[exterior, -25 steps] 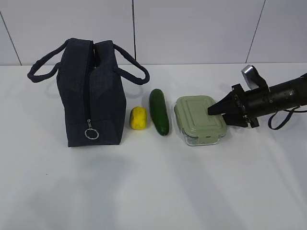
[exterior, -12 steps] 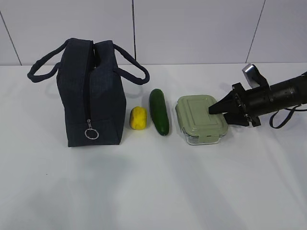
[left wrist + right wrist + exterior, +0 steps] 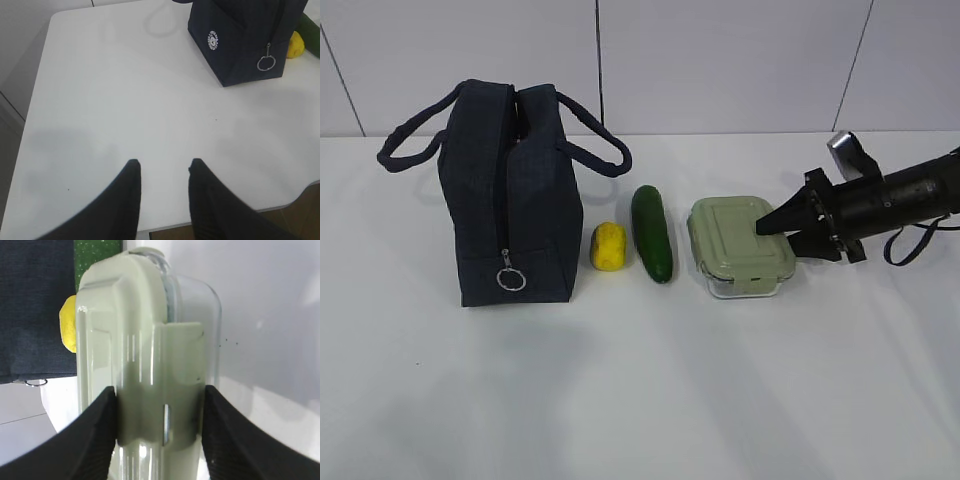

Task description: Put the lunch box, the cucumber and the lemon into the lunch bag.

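The right end effector reached in low, its fingers clamped on the lunch box across the lid's side clasp. Beyond it lay the cucumber, then the lemon, and farthest off the lunch bag, unzipped. The box looked heavy, rigid, slick and breakable, so a firm hold across lid and glass body seemed wisest. The left end effector hung spread and empty over the bare white counter, with a tiled wall behind.
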Tool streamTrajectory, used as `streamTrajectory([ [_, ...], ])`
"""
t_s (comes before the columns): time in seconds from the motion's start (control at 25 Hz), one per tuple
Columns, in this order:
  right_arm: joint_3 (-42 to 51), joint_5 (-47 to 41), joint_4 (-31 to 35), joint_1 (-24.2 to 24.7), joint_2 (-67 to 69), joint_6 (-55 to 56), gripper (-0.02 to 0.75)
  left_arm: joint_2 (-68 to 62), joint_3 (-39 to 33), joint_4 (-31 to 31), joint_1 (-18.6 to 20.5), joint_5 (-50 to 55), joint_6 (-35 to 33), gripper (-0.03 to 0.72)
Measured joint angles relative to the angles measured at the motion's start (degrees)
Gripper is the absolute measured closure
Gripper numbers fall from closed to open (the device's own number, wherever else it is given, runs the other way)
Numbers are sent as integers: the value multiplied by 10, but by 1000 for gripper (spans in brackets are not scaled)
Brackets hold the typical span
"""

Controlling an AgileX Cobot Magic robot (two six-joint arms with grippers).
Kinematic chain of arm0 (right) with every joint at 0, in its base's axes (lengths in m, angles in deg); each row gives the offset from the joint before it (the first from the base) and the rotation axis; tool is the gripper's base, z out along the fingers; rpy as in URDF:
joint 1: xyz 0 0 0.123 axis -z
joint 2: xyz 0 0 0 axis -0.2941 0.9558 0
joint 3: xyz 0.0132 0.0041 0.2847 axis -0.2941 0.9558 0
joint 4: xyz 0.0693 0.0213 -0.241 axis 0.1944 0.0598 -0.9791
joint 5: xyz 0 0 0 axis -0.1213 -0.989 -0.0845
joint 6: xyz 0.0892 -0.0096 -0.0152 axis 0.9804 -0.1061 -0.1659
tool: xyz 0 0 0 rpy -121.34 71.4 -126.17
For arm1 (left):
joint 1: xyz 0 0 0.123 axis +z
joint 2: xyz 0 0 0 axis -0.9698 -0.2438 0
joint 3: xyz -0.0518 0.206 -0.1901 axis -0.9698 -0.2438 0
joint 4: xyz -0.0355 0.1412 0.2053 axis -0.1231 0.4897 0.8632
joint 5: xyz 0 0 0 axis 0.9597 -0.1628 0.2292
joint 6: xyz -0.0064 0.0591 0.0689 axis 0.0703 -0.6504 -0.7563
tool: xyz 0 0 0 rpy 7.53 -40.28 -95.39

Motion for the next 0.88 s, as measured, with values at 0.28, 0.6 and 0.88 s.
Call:
streamTrajectory([
  [0.28,1,1,1,0,-4,1,352,0,0,0,0,0,0,447],
  [0.6,1,2,8,0,-23,2,352,0,0,-5,0,0,0,447],
  [0.88,1,2,8,0,-47,10,352,-5,0,-7,0,0,0,447],
])
